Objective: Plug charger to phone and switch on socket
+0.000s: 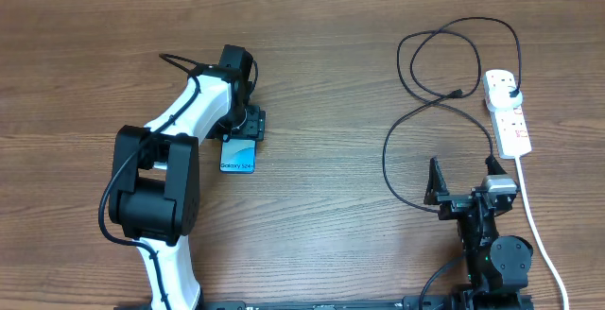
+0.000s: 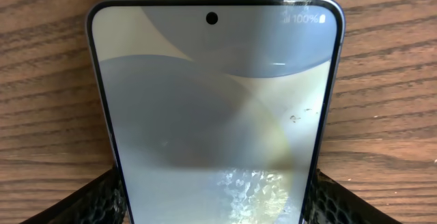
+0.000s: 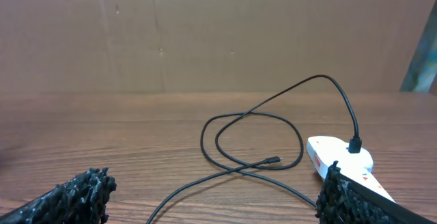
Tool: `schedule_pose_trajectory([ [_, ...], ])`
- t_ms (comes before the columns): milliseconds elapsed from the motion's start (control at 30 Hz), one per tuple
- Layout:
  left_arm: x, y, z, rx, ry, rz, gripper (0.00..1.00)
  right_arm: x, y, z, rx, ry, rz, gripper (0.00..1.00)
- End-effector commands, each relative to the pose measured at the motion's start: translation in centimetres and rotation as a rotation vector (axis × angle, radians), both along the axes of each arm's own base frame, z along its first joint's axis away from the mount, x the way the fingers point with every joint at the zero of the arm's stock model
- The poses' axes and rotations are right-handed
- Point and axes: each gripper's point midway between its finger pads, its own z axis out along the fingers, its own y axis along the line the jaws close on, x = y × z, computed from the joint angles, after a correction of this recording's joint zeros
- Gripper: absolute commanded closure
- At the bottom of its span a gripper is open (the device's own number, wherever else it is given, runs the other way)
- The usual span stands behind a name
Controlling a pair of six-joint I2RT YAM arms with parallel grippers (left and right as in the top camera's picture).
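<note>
Left hand [image 2: 215, 200] clasped the phone [image 1: 239, 156], which lay toward 6 o'clock; right hand [image 3: 212, 197] gaped empty, charger [image 3: 272, 160] at 12 o'clock.

Even bright light, phone [image 2: 215, 115] glare, sharp

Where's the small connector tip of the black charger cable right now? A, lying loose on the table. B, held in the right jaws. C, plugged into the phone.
A: the connector tip lies on the table, far from the phone and clear of the open right gripper.
</note>
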Motion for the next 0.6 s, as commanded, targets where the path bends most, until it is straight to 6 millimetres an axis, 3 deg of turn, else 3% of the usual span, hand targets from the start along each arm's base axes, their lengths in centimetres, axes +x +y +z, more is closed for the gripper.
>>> schedule_pose_trajectory([
  [0,-3.8,-2.3,-4.4,-0.102,0.174,-0.026,0.34,0.0,-0.2,-0.2,-0.002,-0.003,-0.006,0.00],
  [567,-4.2,-2.2,-3.1,-0.093,0.215,-0.027,0.36,0.0,-0.2,-0.2,-0.002,-0.003,-0.006,0.00],
])
